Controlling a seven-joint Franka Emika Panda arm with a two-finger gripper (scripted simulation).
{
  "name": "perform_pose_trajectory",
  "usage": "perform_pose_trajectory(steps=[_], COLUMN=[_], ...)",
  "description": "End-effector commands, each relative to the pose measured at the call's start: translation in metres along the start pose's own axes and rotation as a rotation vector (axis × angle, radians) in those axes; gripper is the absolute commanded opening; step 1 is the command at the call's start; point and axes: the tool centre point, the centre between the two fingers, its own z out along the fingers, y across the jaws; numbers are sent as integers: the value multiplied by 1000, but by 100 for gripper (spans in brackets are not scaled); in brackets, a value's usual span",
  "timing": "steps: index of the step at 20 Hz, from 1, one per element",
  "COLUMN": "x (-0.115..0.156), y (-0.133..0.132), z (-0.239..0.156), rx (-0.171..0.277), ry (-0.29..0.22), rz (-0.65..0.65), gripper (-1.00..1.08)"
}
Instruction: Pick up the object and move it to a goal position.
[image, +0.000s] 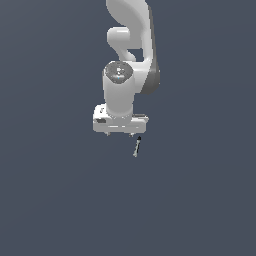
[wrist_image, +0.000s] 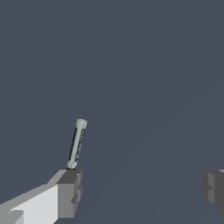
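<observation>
The object is a tiny thin rod on the dark floor, black at the end nearest the arm and pale grey at the other. My gripper hangs just behind it, and the rod lies off the finger on the exterior view's right. In the wrist view the object stretches away from the tip of one finger, outside the gap. The other finger is far across, so the gripper stands open and holds nothing.
The white arm rises behind the gripper toward the top of the exterior view. All around is plain dark grey floor, with no other objects and no goal marker showing.
</observation>
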Motion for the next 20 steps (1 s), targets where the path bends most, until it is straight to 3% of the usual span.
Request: perform_pose_trajectory(steps=[1, 9, 20], x=[0, -2, -18], y=[-1, -16, -65], z=[0, 17, 72], rx=[0, 8, 35], ry=[0, 8, 32], rz=[-1, 37, 172], gripper=[100, 100, 100])
